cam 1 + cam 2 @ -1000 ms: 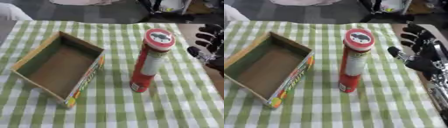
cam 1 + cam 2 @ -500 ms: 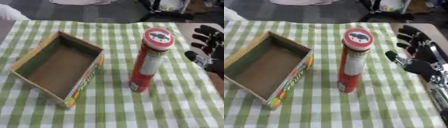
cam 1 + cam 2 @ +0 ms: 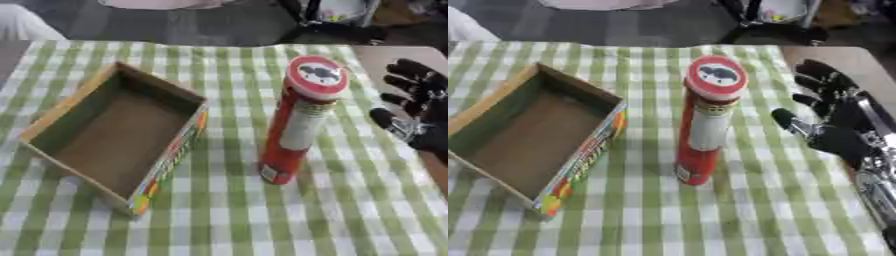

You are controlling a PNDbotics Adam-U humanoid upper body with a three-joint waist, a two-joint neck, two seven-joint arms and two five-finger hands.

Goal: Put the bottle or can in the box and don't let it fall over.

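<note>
A tall red can (image 3: 296, 125) with a red lid stands upright on the green checked cloth, right of centre. To its left lies an open cardboard box (image 3: 114, 131) with a colourful printed side and nothing inside. My right hand (image 3: 833, 120) hovers open to the right of the can, fingers spread and thumb pointing toward it, a short gap away and not touching. My left hand shows in neither view.
The green and white checked tablecloth (image 3: 227, 220) covers most of the table; bare brown tabletop (image 3: 833, 55) shows at the right edge. Dark equipment and a chair base (image 3: 772, 20) stand beyond the far edge.
My right hand has moved left and slightly down, closer to the can. The can and the box have stayed put.
</note>
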